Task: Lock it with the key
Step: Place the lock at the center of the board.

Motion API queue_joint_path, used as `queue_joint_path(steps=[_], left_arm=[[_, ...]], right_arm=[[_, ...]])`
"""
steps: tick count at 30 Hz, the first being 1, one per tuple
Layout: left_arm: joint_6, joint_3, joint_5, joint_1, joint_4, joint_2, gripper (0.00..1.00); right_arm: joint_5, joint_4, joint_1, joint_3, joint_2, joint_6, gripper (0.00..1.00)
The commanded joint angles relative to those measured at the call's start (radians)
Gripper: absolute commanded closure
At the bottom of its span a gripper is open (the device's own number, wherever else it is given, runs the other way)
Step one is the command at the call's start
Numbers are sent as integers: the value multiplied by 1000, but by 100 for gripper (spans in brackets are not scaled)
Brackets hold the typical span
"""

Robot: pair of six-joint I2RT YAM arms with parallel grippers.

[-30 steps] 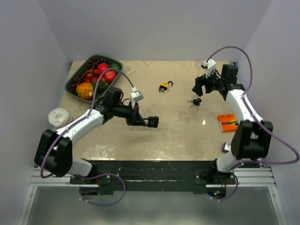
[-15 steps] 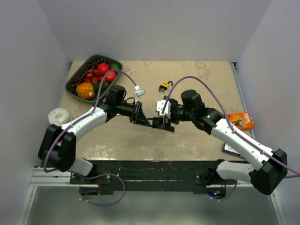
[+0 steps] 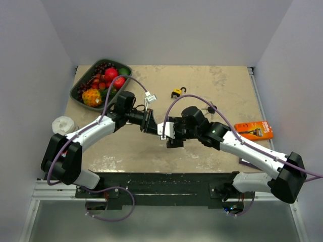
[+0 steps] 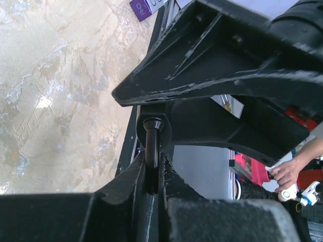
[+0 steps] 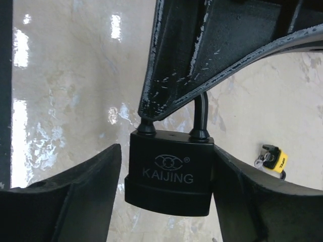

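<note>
Change since earlier: your right arm has swung in from the right and now meets the left one above the middle of the table [image 3: 222, 75], toward the near edge.
Task object: black padlock [image 5: 169, 174], marked KAIJING, is held off the table between the two grippers.
Left gripper [image 4: 152, 166]: clamped on the shackle [image 4: 152, 135], with the thin bar pinched between its closed fingers.
Right gripper [image 5: 168, 151]: jaws stand apart, one on each side of the lock body. You cannot tell from these views whether they press on it.
Shackle state: both legs meet the body, but whether it is latched is not visible.
Keys [image 3: 209, 109]: lying on the table right of centre, well apart from both grippers.
Other lock: yellow padlock [image 3: 177, 93] lies on the table toward the far edge.
Handling, judged: expect a rigid metal body, heavy for its size, with smooth faces that may slip. A round shackle lets the lock swing or spin in a pinch.
Grip advice: take the body across its flat sides, squarely and mid-height, and leave its underside free for the key.
Risk, judged: releasing the shackle before the body is firmly held could drop the lock.
</note>
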Motion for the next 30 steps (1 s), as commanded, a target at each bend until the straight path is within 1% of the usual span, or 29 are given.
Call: queue_joint_path(steps=[1,2,3,5,6,7,8,9,10,11,12,13,14,15,16,17,18,19,22,24,26,27,30], left_arm=[[-34,2,75,-3,67,-9,100],[-35,2,75,-3,69,-8,100],[-39,4,77,-3,67,-6,100],[-43,5,74,-3,69,-2,100],[-46,5,69,-3,69,-2,100],[-46,5,68,-3,101,0,100],[-46,7,65,-3,101,0,100],[-46,4,57,-3,101,-2,88],[-45,5,51,0,101,-3,79],[-36,7,45,9,98,-6,71],[-32,10,29,21,93,-15,57],[-28,12,23,58,95,-22,40],[-22,19,22,82,95,-26,32],[-23,24,6,113,99,-40,29],[-23,30,-3,174,104,-46,27],[-19,45,-17,205,106,-54,22],[-13,53,-44,231,107,-69,21],[-5,58,-61,277,109,-75,20],[6,67,-98,322,124,-103,19],[4,64,-101,326,130,-111,19],[-2,55,-101,328,133,-112,19],[0,50,-103,328,133,-112,19],[0,36,-110,329,135,-117,19]], right_arm=[[89,52,9,-15,2,-40,34],[94,61,12,-17,1,-38,39],[97,72,12,-18,-1,-37,49],[117,86,15,-18,-7,-23,61],[119,93,15,-17,-10,-20,72],[119,93,15,-15,-15,-12,77],[117,95,15,-15,-16,-1,89],[117,93,15,-8,-15,12,94],[113,92,14,-3,-10,60,98],[113,93,8,0,-9,81,100],[109,84,-15,11,-4,126,100],[90,78,-36,18,13,150,100],[71,57,-63,40,26,176,100],[44,49,-145,50,40,248,100],[4,44,-191,61,54,291,100],[-10,29,-234,84,97,333,100],[-12,21,-309,93,118,406,100],[-4,18,-336,101,141,446,100],[45,23,-429,112,214,609,100],[76,41,-480,116,263,713,100],[88,64,-503,129,302,759,100],[114,78,-512,130,313,804,100],[171,125,-514,146,361,856,100]])
